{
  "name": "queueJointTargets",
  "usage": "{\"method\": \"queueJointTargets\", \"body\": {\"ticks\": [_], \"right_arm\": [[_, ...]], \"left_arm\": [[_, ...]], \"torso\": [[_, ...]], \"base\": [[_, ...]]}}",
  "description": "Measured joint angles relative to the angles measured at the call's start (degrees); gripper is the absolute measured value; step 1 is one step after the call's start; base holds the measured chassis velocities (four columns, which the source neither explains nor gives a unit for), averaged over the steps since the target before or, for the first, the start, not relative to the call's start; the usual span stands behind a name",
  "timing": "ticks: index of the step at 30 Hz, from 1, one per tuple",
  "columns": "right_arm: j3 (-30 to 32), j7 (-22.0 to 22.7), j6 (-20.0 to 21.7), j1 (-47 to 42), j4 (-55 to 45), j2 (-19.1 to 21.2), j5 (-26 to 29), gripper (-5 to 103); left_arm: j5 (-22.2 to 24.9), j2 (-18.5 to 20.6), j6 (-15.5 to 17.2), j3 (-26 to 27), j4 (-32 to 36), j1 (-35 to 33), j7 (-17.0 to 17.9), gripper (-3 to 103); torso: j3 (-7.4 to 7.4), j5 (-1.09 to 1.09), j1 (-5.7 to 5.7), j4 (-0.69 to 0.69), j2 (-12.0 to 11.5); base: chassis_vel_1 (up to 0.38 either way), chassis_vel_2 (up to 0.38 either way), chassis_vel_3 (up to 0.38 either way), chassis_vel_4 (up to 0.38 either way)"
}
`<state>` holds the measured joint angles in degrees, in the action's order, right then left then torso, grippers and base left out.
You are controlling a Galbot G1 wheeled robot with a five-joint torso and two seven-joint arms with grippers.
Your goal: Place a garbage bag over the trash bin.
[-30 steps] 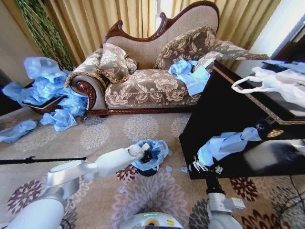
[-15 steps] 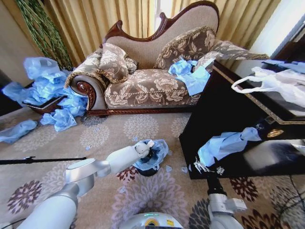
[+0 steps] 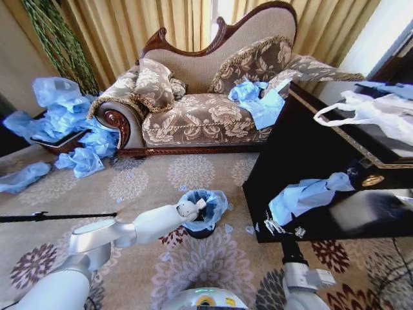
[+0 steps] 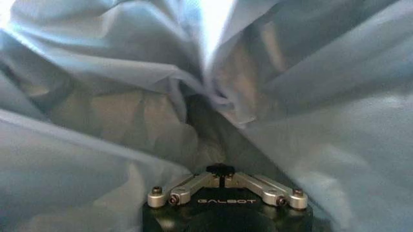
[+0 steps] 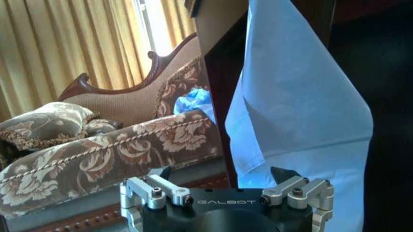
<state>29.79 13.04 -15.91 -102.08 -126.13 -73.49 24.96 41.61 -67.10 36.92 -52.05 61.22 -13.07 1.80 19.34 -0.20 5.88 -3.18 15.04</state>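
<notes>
the trash bin (image 3: 201, 227) stands on the patterned carpet (image 3: 193, 177) in front of the sofa (image 3: 213, 97), just beside the corner of the dark cabinet (image 3: 303, 168). the garbage bag (image 3: 208, 208) is crumpled over the bin's top, its light blue plastic bunched around the rim and spilling down the sides, with only the black base showing below it.

the left gripper (image 3: 199, 208) reaches in from the robot's left and is pushed down into the mouth of the bag — in the left wrist view the blue plastic (image 4: 129, 106) folds in on all sides around the gripper's base, and the fingers are closed.

the right gripper (image 5: 223, 176) hangs low beside the cabinet, well apart from the bin. its fingers (image 5: 160, 174) stand spread apart with nothing between them, and a second blue bag (image 5: 303, 96) drapes down the cabinet front just beyond it.
</notes>
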Motion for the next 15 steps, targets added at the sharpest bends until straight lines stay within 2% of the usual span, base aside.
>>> {"method": "queueJointTargets", "body": {"ticks": [3, 6, 8, 10, 12, 13, 15], "right_arm": [[0.3, 0.0, 0.0, -0.1, 0.0, 0.2, 0.2, 100], [0.4, 0.1, 0.0, -0.1, 0.1, 0.3, 0.3, 100], [0.4, 0.2, 0.0, 0.0, 0.2, 0.3, 0.4, 100], [0.3, 0.3, 0.0, 0.0, 0.2, 0.4, 0.3, 100], [0.3, 0.4, 0.0, 0.0, 0.2, 0.5, 0.4, 100], [0.3, 0.4, 0.0, 0.0, 0.2, 0.5, 0.4, 100], [0.6, 0.5, 0.0, -0.2, 0.3, 0.6, 0.5, 100]], "left_arm": [[-0.5, 0.0, -0.4, 0.1, 0.1, 0.6, -0.3, 0], [1.7, -0.2, -0.2, 0.3, 2.6, 1.0, -0.3, 0], [3.4, -1.9, -0.1, 0.3, 3.2, 1.1, 0.2, 0], [3.6, -3.3, -0.3, 0.3, 2.1, 1.0, 0.5, 0], [3.0, -5.9, -1.5, 0.3, -2.4, 0.8, 0.6, 0], [3.0, -5.9, -1.5, 0.3, -2.4, 0.8, 0.6, 0], [1.6, -7.9, -2.9, 0.4, -7.4, 0.6, 0.5, 0]], "torso": [[0.00, 0.02, 0.00, 0.03, 0.0], [0.00, 0.02, 0.00, 0.02, 0.0], [0.00, 0.02, 0.00, 0.00, 0.0], [-0.01, 0.01, 0.00, -0.01, 0.0], [0.00, 0.02, 0.00, 0.00, 0.0], [0.00, 0.02, 0.00, 0.00, 0.0], [0.00, 0.01, 0.00, 0.01, 0.0]], "base": [[0.000, 0.000, 0.000, 0.000], [0.000, 0.000, 0.000, 0.000], [0.000, 0.000, 0.000, 0.000], [0.000, 0.000, 0.000, 0.000], [0.000, 0.000, 0.000, 0.000], [0.000, 0.000, 0.000, 0.000], [0.000, 0.000, 0.000, 0.000]]}}
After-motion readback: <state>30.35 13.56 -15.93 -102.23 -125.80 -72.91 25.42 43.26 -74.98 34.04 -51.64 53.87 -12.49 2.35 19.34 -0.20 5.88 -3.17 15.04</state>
